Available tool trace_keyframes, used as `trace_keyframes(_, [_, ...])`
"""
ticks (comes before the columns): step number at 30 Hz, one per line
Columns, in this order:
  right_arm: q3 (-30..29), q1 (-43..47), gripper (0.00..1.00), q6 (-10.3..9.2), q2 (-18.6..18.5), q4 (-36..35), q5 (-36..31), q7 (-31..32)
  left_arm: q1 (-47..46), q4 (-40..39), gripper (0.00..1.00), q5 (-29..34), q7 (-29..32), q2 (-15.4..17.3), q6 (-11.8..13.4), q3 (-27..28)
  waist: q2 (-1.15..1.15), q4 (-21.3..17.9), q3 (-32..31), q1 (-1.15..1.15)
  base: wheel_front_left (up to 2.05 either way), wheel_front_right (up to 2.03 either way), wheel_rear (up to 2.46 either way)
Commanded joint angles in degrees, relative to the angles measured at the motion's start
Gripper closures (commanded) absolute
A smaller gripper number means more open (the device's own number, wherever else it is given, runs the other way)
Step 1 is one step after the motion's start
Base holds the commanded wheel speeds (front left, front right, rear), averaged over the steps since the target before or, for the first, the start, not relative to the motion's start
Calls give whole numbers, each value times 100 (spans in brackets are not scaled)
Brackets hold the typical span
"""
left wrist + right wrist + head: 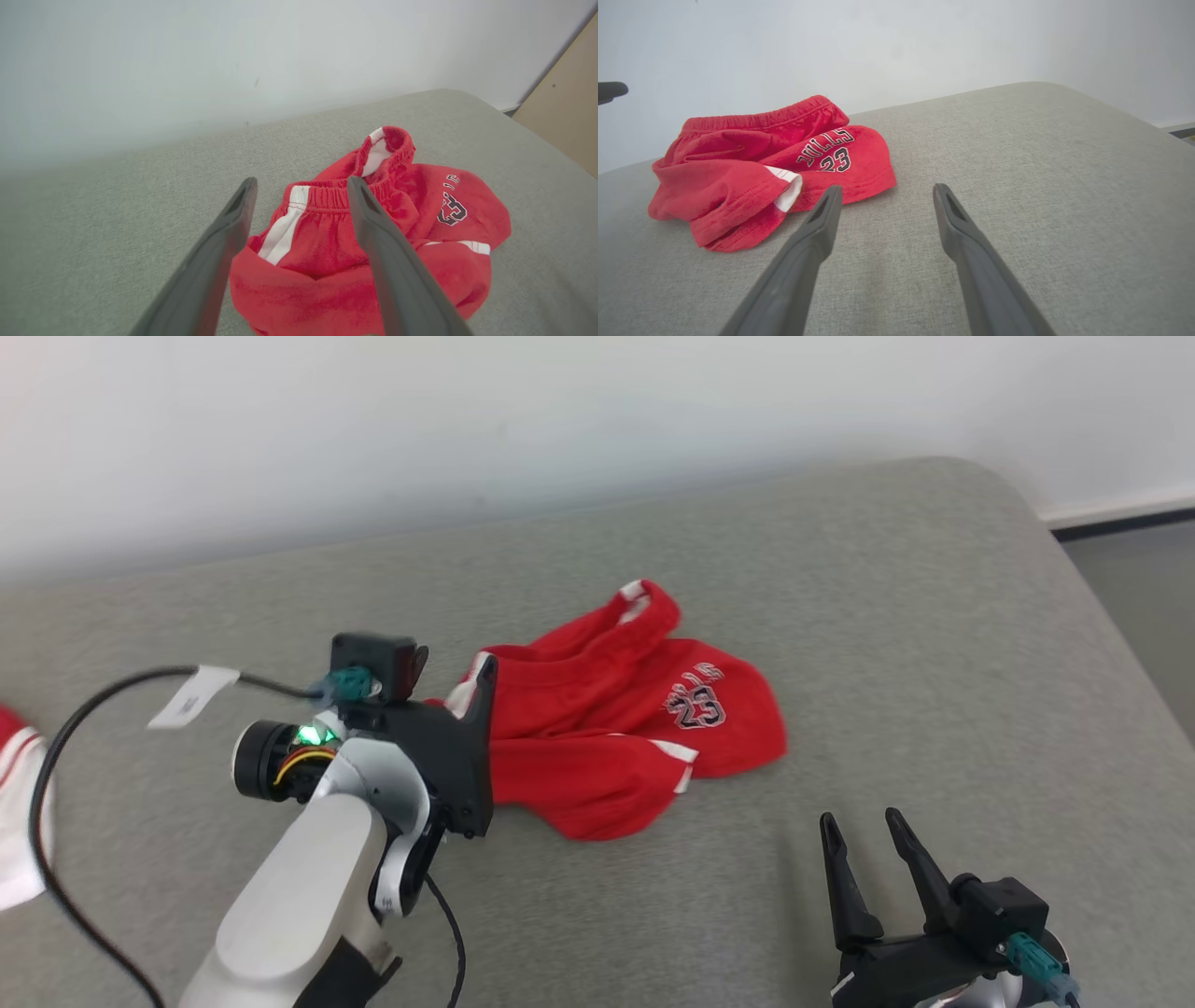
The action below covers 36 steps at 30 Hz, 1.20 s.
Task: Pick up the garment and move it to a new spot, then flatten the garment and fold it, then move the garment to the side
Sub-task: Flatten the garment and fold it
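Our left end effector (302,182) gapes wide over the crumpled red shorts (317,247), and our right end effector (887,188) gapes wide nearby.

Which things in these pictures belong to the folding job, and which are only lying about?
Belong to the job:
- crumpled red fabric shorts with white stripes and the number 23, lying on the grey table top
- left tool, open, pointed at the waistband
- right tool, open, apart from the shorts

Only lying about:
- red and white cloth at the head view's left edge
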Motion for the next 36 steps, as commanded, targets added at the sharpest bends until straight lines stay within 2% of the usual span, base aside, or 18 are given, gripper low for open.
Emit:
trace_keyframes(1, [18,-47,0,20,-2,22,56,-18,-71,106,0,14,92,17,-13,-20,0,-596,118,1,0,0,0])
trace_keyframes(8, [-16,-45,0,20,1,55,134,-28,-701,788,0,167,740,75,-274,-338,0,-1355,343,1,0,0,0])
trace_keyframes(14, [78,-101,0,20,0,-32,269,-30,-1077,1406,0,548,922,246,-89,-584,0,-1663,483,1,0,0,0])
trace_keyframes(16, [74,-91,0,20,-1,-61,288,-29,-1146,1584,0,576,1051,264,-96,-643,0,-1685,500,1,0,0,0])
trace_keyframes(20, [-98,5,0,20,0,-120,240,-22,-1232,1602,0,479,1159,366,-289,-638,0,-1563,519,1,0,0,0])
trace_keyframes(26, [-237,101,0,20,-3,-153,141,-23,-1184,1378,0,350,1205,491,-434,-607,0,-1108,436,1,0,0,0])
trace_keyframes(29, [-212,62,0,20,-4,-173,106,-22,-1111,1172,0,233,1313,562,-592,-630,0,-878,385,1,0,0,0])
trace_keyframes(32, [-165,13,0,20,-3,-154,71,-22,-971,922,0,104,1560,765,-850,-684,0,-739,346,1,0,0,0])
trace_keyframes(35, [-185,20,0,20,-4,-133,48,-22,-965,574,0,56,1757,1037,-924,-710,0,-656,338,1,0,0,0])
trace_keyframes(36, [-185,20,0,20,-4,-133,48,-22,-965,574,0,56,1757,1037,-924,-710,0,-656,338,1,0,0,0])
